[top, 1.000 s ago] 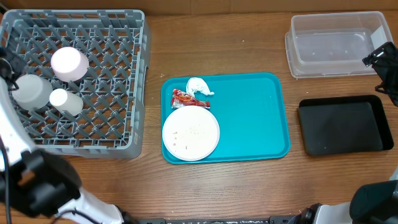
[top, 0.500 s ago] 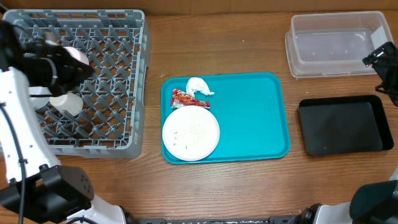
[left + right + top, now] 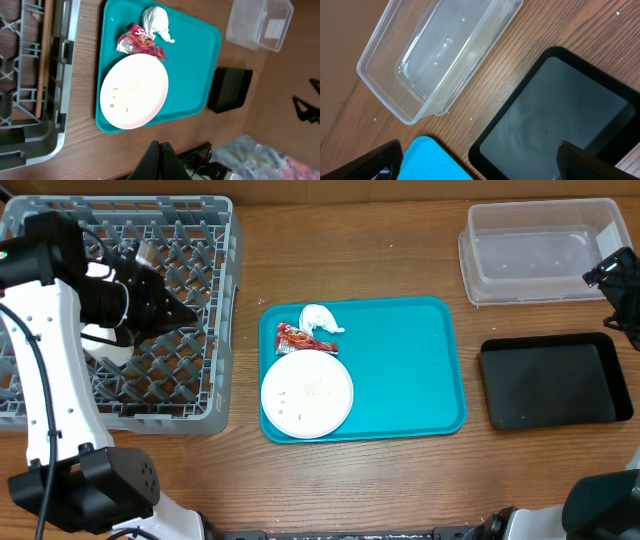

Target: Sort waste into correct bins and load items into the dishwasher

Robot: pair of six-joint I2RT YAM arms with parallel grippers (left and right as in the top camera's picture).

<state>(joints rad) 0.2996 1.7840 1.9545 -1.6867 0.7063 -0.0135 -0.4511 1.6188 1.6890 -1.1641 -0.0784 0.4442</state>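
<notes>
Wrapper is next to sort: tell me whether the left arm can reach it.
Probably yes. The left gripper, shut, hangs over the dish rack; nothing stands between it and the red wrapper, uncovered on the teal tray between tissue and plate.

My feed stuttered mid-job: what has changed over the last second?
The left hand, shut and empty, came in from the left edge of the dish rack and swung rightward over it, toward the teal tray; it grasped nothing. The plate, red wrapper, tissue, clear tub, black tray and open right hand stayed put.
</notes>
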